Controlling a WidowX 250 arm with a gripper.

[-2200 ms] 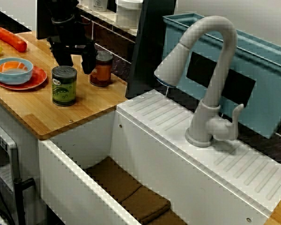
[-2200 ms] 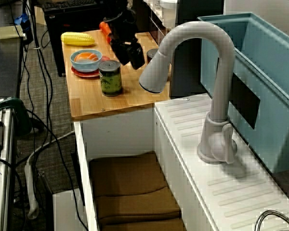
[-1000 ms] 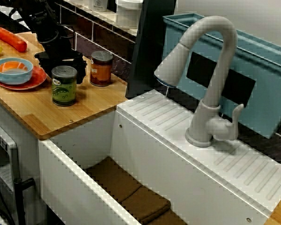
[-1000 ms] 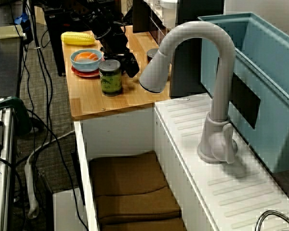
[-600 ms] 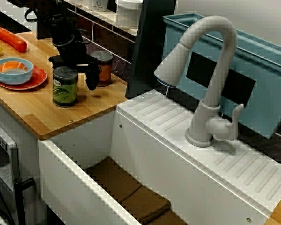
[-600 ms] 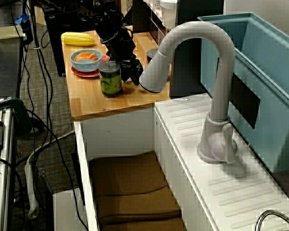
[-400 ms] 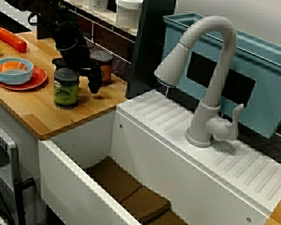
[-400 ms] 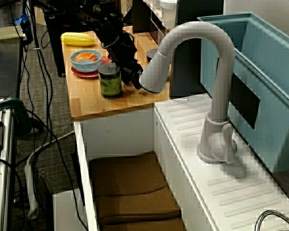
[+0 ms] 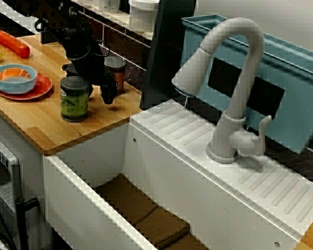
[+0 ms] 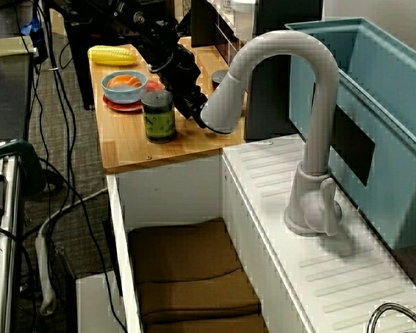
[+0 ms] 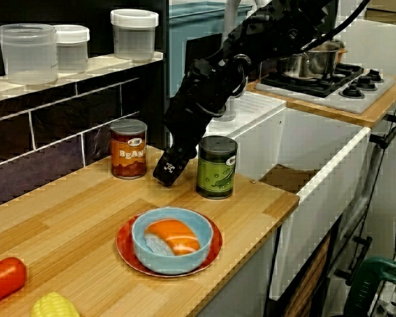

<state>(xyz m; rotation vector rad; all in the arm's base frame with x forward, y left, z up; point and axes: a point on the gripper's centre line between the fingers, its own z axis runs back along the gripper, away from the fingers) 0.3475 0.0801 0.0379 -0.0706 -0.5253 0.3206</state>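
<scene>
Crowding the glossy green-labelled cylindrical metal can (image 11: 216, 167), black gripper (image 11: 182, 165) showed one finger; other hidden, can't tell its grip

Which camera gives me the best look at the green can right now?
The low view across the counter: the green can is close, lid and label clear, with a black finger beside it. The view over the faucet shows the can smaller, from above; the view down the sink shows it smallest.
</scene>
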